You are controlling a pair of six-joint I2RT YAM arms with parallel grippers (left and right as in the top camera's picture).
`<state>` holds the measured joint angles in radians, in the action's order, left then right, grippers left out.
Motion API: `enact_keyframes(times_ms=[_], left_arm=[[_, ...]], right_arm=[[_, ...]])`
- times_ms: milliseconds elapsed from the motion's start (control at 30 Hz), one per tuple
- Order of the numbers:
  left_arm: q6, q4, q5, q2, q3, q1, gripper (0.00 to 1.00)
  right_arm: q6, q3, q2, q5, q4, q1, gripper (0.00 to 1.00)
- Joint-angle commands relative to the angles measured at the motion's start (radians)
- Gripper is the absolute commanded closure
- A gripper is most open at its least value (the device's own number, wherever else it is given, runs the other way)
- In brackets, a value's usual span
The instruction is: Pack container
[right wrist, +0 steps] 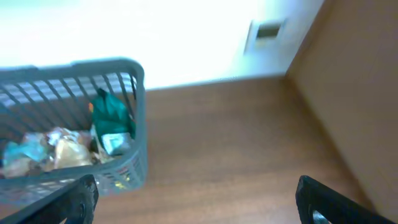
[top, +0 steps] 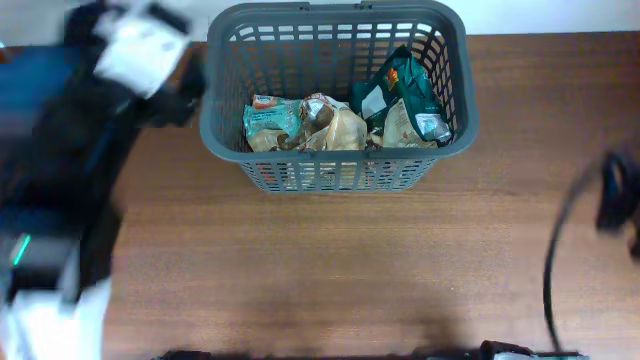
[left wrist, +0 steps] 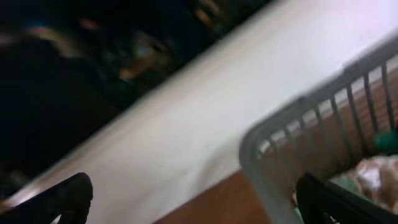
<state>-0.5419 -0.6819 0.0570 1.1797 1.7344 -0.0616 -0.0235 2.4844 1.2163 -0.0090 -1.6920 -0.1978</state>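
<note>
Your left gripper (left wrist: 199, 208) and right gripper (right wrist: 199, 208) both gape wide, holding nothing. You find the container (top: 330, 178) far-centre on the table (top: 300, 270), snack packets (top: 335, 125) inside; none visible outside, so packing looks finished.

A brown wooden table (top: 330, 270) with fine grain fills most of the overhead view. A pale, bright strip (top: 540, 15) runs along the frame's top edge. In the right wrist view, a white wall (right wrist: 174, 37) spans the upper half. A small rectangular plate (right wrist: 267, 30) sits on it at upper right, and a plain brown panel (right wrist: 354, 93) covers the right side.
</note>
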Motion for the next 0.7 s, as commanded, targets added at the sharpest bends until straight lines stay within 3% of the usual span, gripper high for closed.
enact_keyframes(times_ms=[0,267,467,633,667], left_arm=[[0.111,-0.059,-0.010,-0.097,0.002,0.019,0.01],[0.231,-0.119,-0.029,-0.345,0.002,0.021,0.01],[0.307,-0.219,-0.301,-0.529,0.002,0.021,0.01],[0.306,-0.286,-0.325,-0.666,0.002,0.021,0.01],[0.307,-0.313,-0.328,-0.691,0.002,0.021,0.01]], right_arm=[[0.003,0.006,-0.091,0.043,-0.006,-0.006,0.01],[0.024,0.006,-0.358,0.101,0.014,0.000,0.01],[0.026,0.006,-0.481,0.099,0.034,0.053,0.03],[0.051,0.000,-0.573,0.055,-0.006,0.054,0.04],[0.051,-0.002,-0.598,0.047,-0.006,0.051,0.00]])
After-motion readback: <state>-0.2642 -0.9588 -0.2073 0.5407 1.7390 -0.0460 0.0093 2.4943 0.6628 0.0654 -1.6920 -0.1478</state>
